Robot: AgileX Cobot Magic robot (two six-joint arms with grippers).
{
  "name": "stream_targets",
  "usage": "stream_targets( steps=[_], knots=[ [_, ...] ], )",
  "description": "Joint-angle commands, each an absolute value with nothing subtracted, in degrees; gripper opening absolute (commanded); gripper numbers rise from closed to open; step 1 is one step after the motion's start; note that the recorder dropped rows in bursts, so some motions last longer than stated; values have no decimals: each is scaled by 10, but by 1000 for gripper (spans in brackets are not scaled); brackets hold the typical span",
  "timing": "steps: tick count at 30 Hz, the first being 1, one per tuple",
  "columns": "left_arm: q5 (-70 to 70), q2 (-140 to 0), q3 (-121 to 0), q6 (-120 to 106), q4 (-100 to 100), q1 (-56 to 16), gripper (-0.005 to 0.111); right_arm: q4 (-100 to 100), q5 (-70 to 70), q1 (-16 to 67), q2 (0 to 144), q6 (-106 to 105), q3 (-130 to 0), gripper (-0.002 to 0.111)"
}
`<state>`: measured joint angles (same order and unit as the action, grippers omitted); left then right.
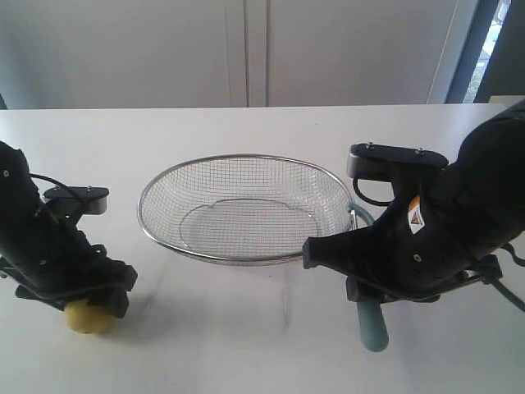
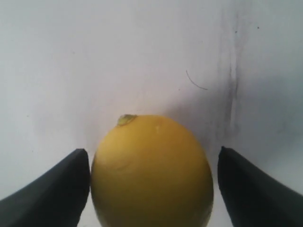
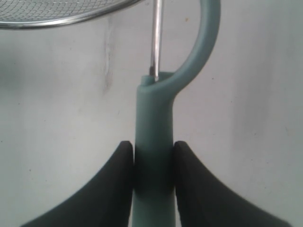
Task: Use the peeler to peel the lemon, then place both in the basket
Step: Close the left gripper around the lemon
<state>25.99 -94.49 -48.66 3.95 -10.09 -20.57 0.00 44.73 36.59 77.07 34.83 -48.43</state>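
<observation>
Straddling the lemon point(image 1: 89, 318), the left gripper point(image 2: 152, 151) has its jaws spread wide. In the left wrist view its two black fingers point(image 2: 57, 189) stand on either side of the fruit. One is all but against the yellow skin, and the other leaves a thin strip of white table showing, so nothing is pinched. The lemon sits on the table point(image 1: 246, 353) with its small greenish stem nub point(image 2: 125, 119) on the side away from the wrist camera. In the exterior view it peeks out under the left gripper at the front left, well apart from the basket point(image 1: 238, 260).

The right gripper point(image 3: 152, 144) is closed on the peeler point(image 3: 152, 118), with both black pads point(image 3: 106, 189) pressed flat against the sides of the pale teal handle. Beyond the pads the handle runs on to the curved head, where a thin metal blade point(image 3: 155, 38) points toward the basket's shiny rim. The head lies just beside that rim, on the basket's right side in the exterior view, and I cannot tell whether they touch. The butt of the handle sticks out below the gripper toward the front of the table.

Between the two arms stands the wire mesh basket, upright on the white table. A faint dark scuff point(image 2: 232, 80) marks the tabletop past the lemon.
</observation>
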Motion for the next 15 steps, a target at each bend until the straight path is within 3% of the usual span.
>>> stream_targets(
  steps=[1,8,15],
  knots=[
    [275,-956,-487,43,-102,-207,75,0,444,365,765,347,-485,0],
    [275,-961,-487,43,-102,-207,73,0,443,365,765,347,-485,0],
    [287,-961,-487,40,-97,-207,41,0,440,365,765,347,-485,0]
  ],
)
